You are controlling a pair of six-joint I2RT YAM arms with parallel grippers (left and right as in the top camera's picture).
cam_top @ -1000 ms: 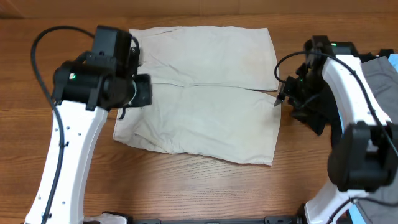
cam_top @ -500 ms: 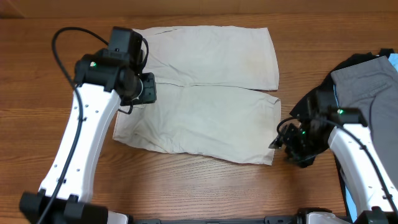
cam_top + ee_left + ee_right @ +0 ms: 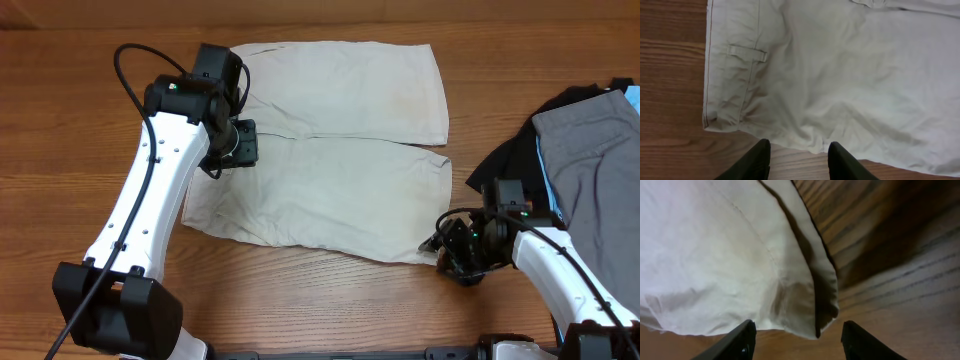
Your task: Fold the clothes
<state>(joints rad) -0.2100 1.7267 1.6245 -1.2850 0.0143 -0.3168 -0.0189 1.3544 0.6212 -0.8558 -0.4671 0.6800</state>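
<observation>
While the shorts [image 3: 340, 160] lie spread flat on the bench [image 3: 300, 300], every fold seemingly ahead, we see both released: left claw [image 3: 799, 157] by the waistband [image 3: 727, 80], right claw [image 3: 797, 340] at a leg hem [image 3: 824, 282]

Shorts [image 3: 340, 150]: plain cream-beige. Counter [image 3: 50, 100]: brown wood grain. At 3 o'clock: grey garment [image 3: 590, 160], black garment [image 3: 510, 165].

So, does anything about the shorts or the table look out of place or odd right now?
Nothing is damaged or spilled. The shorts lie spread flat, but the near leg runs askew, its lower edge slanting, and its hem corner seems to curl up slightly, casting a dark shadow.
</observation>
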